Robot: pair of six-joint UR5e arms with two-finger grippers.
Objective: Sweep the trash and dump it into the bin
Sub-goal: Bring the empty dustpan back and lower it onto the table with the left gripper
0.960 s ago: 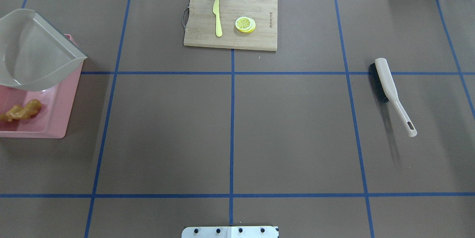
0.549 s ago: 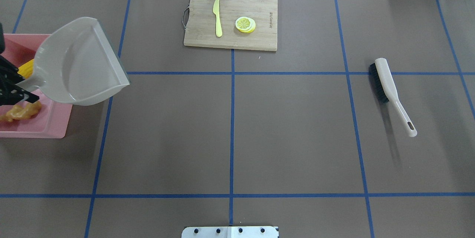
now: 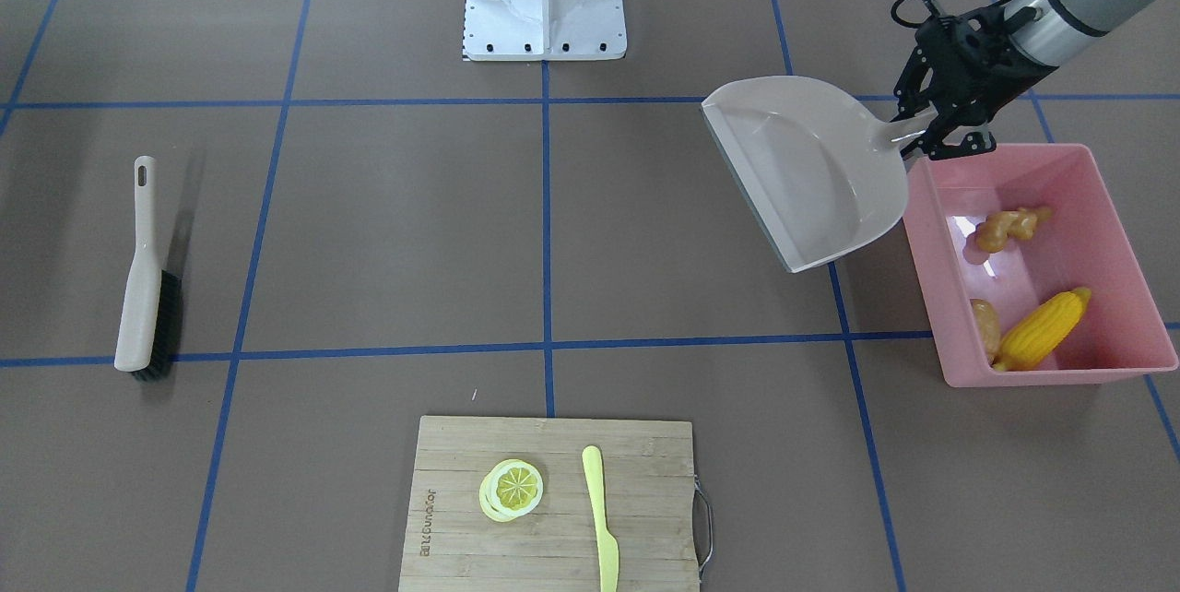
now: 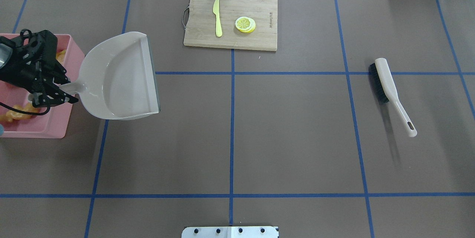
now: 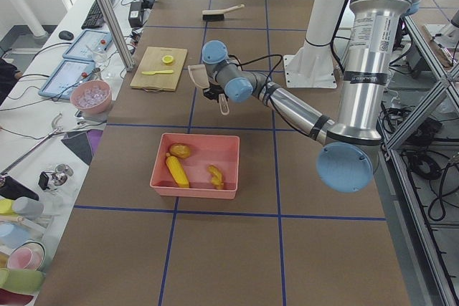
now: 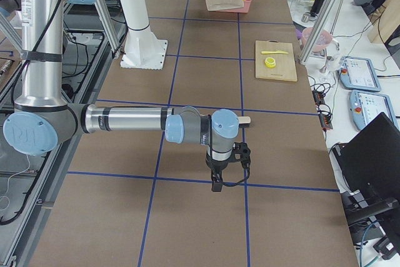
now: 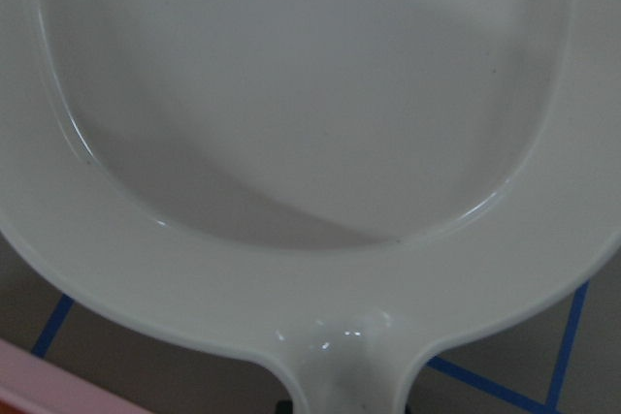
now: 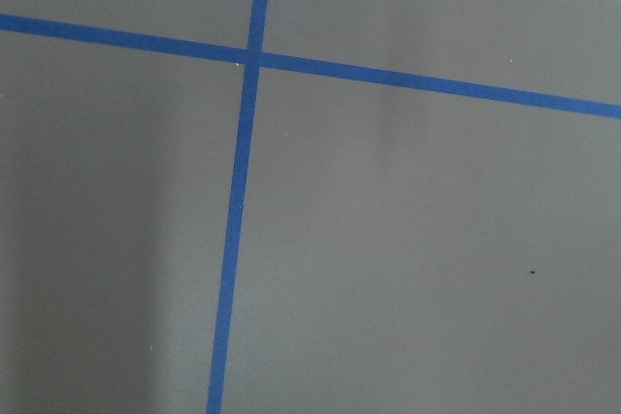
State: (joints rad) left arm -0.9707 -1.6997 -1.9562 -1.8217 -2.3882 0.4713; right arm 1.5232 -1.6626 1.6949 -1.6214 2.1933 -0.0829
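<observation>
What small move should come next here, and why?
Probably lower the dustpan onto the table beside the bin and let go: it looks empty, the corn, potato and ginger all lie in the bin, and the left gripper holds its handle off the table.

Readable markings:
- Cutting board [image 4: 230, 19], far middle of the table: a short line of lettering burnt in near its right edge, too small to read.
- Blue joint cap [image 6: 24, 134] on the near arm, exterior right view: pale logo, apparently "UR".
- No other legible text.
</observation>
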